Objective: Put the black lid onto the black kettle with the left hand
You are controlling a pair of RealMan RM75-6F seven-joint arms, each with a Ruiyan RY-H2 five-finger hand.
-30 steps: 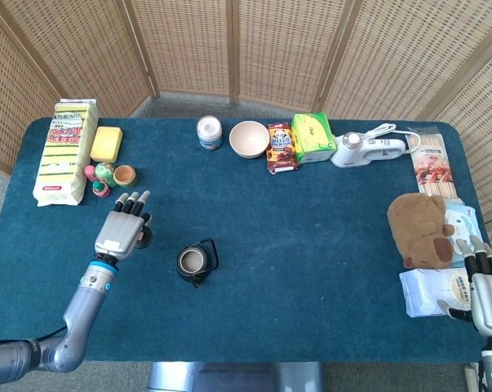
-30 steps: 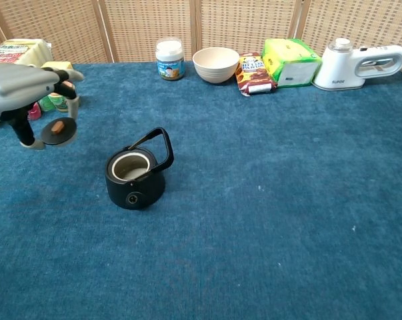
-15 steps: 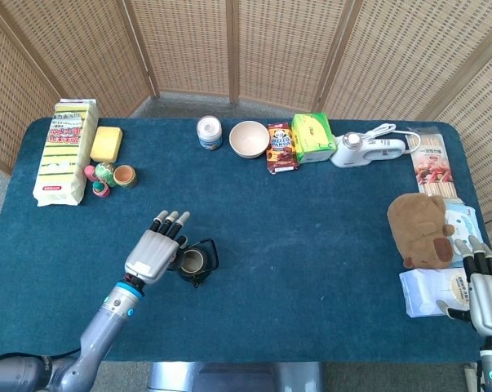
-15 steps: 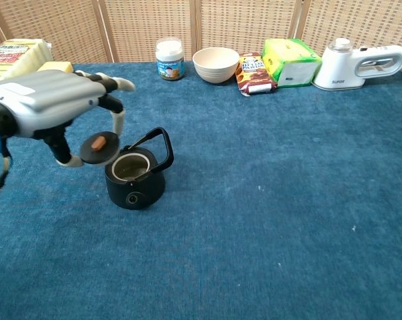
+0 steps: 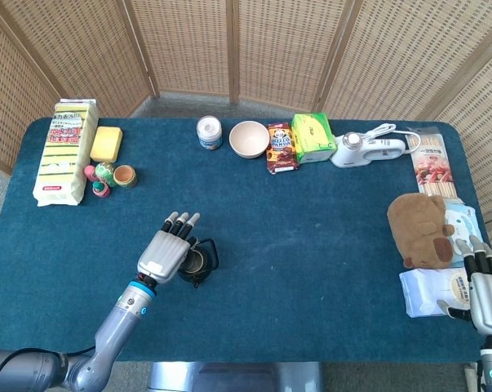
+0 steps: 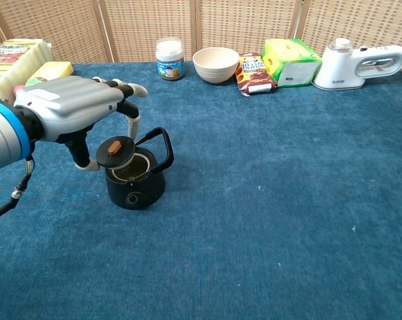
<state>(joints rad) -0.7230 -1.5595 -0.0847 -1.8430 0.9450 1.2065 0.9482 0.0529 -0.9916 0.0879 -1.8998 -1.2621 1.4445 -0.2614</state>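
The black kettle (image 6: 135,183) stands on the blue table with its mouth uncovered and its handle (image 6: 159,142) raised to the right. My left hand (image 6: 73,109) hovers just left of and above it, pinching the black lid (image 6: 115,151) with its brown knob between thumb and a finger. The lid hangs tilted over the kettle's left rim, partly above the opening. In the head view my left hand (image 5: 166,251) covers the lid and the left side of the kettle (image 5: 197,263). My right hand (image 5: 484,291) hovers at the far right edge, fingers apart, holding nothing.
Along the back stand a jar (image 6: 169,59), a bowl (image 6: 215,64), a snack bag (image 6: 251,74), a green box (image 6: 291,61) and a white appliance (image 6: 361,64). Sponges (image 5: 64,149) and small cups (image 5: 124,175) sit back left. A brown plush toy (image 5: 423,229) and packets lie right.
My left hand has carried the lid rightward from beside the kettle to just over its left rim. The right hand has not moved.
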